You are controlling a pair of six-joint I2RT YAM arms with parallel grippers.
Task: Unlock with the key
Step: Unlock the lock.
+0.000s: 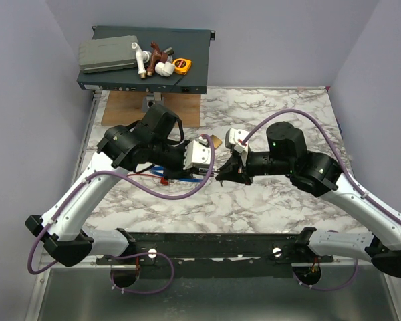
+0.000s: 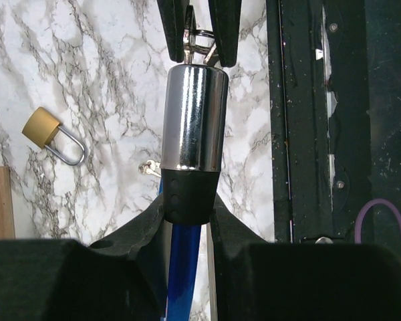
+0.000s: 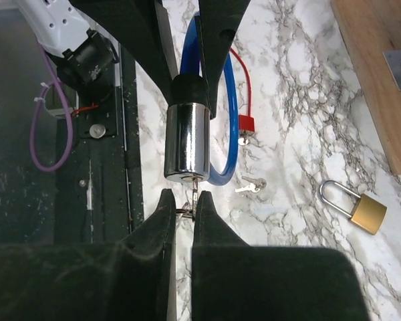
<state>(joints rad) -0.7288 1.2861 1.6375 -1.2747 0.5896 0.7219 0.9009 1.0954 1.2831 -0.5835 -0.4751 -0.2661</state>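
Note:
My left gripper [image 2: 190, 207] is shut on the black collar of the blue cable lock, whose chrome cylinder [image 2: 194, 117] sticks out ahead of it above the table. In the right wrist view the cylinder [image 3: 187, 144] points its keyhole at my right gripper [image 3: 185, 204]. That gripper is shut on a small silver key [image 3: 195, 190] on a ring. The key's blade sits in the keyhole. A small red tag on a thin red cord [image 3: 246, 124] lies on the marble beside the blue cable loop [image 3: 232, 120]. In the top view the two grippers [image 1: 199, 175] [image 1: 222, 175] meet at mid-table.
A brass padlock [image 3: 364, 212] with a silver shackle lies on the marble, also seen in the left wrist view [image 2: 41, 128]. Tiny loose keys [image 3: 250, 187] lie near the cable. A wooden board [image 1: 150, 107] and a black box with tools [image 1: 147, 67] are at the back.

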